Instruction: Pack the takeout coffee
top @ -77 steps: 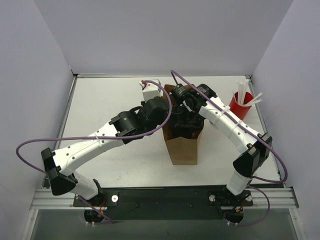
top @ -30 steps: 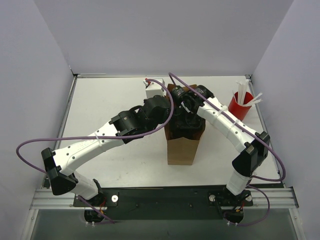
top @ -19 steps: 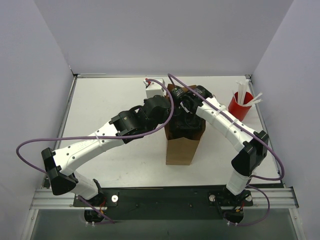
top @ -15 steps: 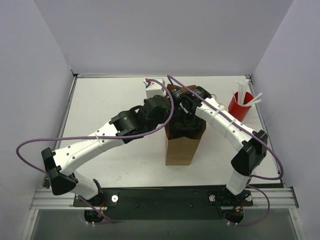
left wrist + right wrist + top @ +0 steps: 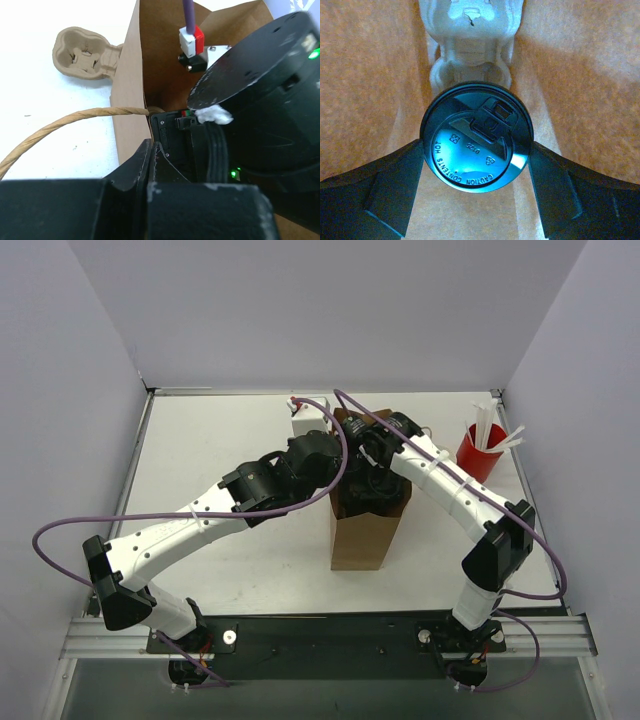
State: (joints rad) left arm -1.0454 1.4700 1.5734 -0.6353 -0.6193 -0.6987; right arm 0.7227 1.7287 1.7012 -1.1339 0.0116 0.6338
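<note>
White tabletop (image 5: 220,440), brown paper bag (image 5: 360,535) upright, right gripper (image 5: 476,160) inside it clasping takeout coffee (image 5: 476,135), left gripper (image 5: 152,150) pinching bag's rim

A robotics lab cell — blank lilac panels (image 5: 320,310) boxing in a white table (image 5: 210,440), aluminium rail (image 5: 545,625) along its near edge.

White table (image 5: 210,430), 1 brown paper bag (image 5: 360,535) upright mid-table, 1 red cup (image 5: 478,454) far right, 1 pulp carrier (image 5: 82,52) beside bag

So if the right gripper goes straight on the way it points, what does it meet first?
Probably the pulp carrier at the bottom of the bag: the cup in the right gripper hangs over one of its slots. Depth is unclear.
</note>
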